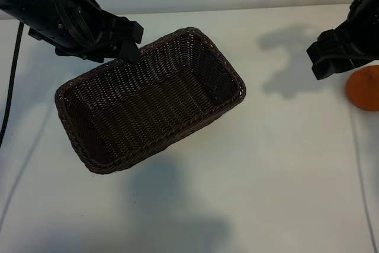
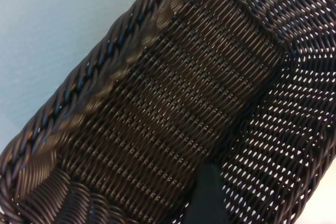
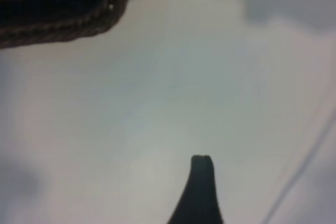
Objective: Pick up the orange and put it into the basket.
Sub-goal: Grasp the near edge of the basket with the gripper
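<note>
**Orange untouched at worktop edge, both pincers empty**

Exterior view: basket (image 1: 148,105) sits diagonal on white worktop (image 1: 266,194), left of centre, nothing inside. Orange (image 1: 365,88) lies at far right edge of frame, partly cut off, well apart from basket. Left pincer (image 1: 129,42) hangs over basket's back rim, w/ tips just above or at the weave; contact can't be told from here. Spread wide, holding nothing. Probably parked there to steady or guard basket, or just idle; only a guess. Right pincer (image 1: 333,57) hovers near orange, just up and left of it, not touching. Also wide, empty. Placement fits an approach to the fruit: jaws pre-opened broad enough to straddle it.

Left wrist view: fills w/ basket weave (image 2: 173,108), braided rim running diagonal, bare worktop beyond. One dark fingertip (image 2: 207,198) pokes in over the inside wall. No orange in here, so drop-off not yet done.

Right wrist view: mostly blank worktop (image 3: 173,87), basket corner (image 3: 63,14) at a far edge, one fingertip (image 3: 202,182) in foreground. Orange not in sight here, so pincer likely not yet lined up over it.

Judgement: task at start; pick not begun. Next needs right arm shifted over orange, then lowered to close round it.
</note>
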